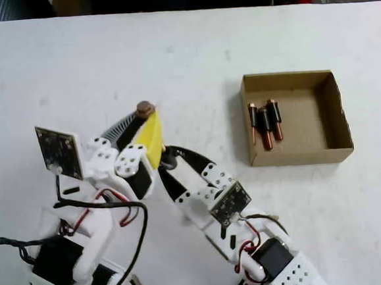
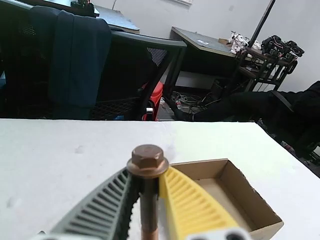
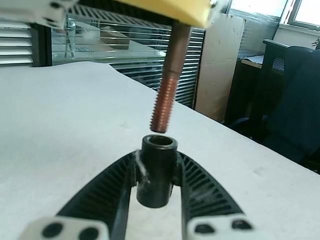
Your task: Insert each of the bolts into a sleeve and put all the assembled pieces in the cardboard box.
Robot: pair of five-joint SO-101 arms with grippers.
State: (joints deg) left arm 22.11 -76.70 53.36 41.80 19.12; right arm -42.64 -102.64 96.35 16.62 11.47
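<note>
**Desk:** Where is the bolt?

**Photographer:** The copper-coloured bolt (image 2: pixel 148 200) stands head up over the middle of the table (image 1: pixel 170 51), on the side where the two arms stand. The left gripper (image 2: pixel 147 175) pinches it just below the hex head, with its grey and yellow fingers drawn in narrow against the shank. The threaded tip hangs just above the open mouth of a black sleeve (image 3: pixel 157 170) and is not yet inside it.

**Desk:** And who has the sleeve?

**Photographer:** The right gripper (image 3: pixel 157 160) clamps it upright between its black fingers, directly under the bolt. In the high view the two grippers meet almost tip to tip.

**Desk:** What about the box?

**Photographer:** The cardboard box (image 1: pixel 304 117) sits open on the table toward its right edge, well apart from both grippers. Three assembled pieces (image 1: pixel 265 122), copper bolts in black sleeves, lie side by side in it. They sit close along the wall nearest the arms' meeting point.

**Desk:** Anything behind?

**Photographer:** Beyond the table's far edge there is a dark mesh chair (image 2: pixel 135 75) with a dark jacket (image 2: pixel 75 60) draped over it.
</note>
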